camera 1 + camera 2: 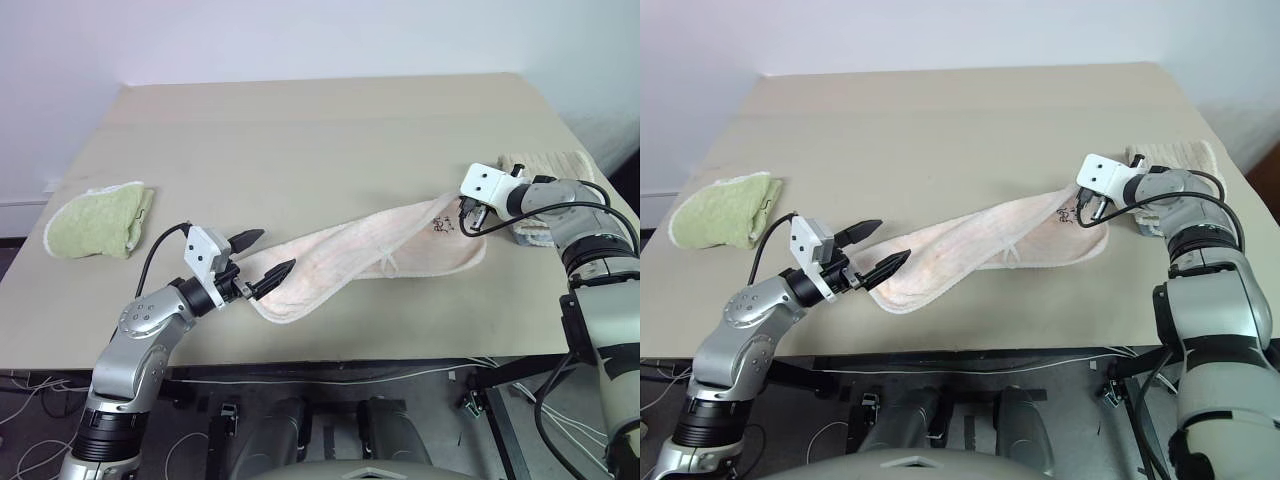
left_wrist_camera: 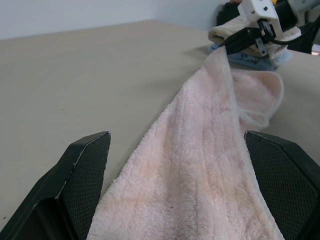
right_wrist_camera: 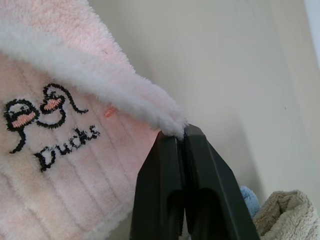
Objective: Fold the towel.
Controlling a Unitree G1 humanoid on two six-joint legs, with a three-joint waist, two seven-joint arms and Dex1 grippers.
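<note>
Pink towel pinched at one end

The towel (image 1: 370, 255) lies stretched across the surface (image 1: 300, 140); the right tool (image 1: 466, 218) is clamped on its far corner, while the left tool (image 1: 262, 255) hovers spread apart at the near end.

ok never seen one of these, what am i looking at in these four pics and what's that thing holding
It is a humanoid robot with two arms, each ending in a gripper with two black fingers. The two wide pictures come from cameras on its head, looking down over a beige table. The other two come from cameras on its wrists, looking along the fingers.

A long pale pink towel lies stretched across the table. The right gripper is shut on the towel's whitish edge, near a small embroidered mark. The left gripper is open, its fingers either side of the towel's other end, not gripping it.

Also on the table: a light green towel at the robot's left and a beige ribbed towel behind the right arm.
</note>
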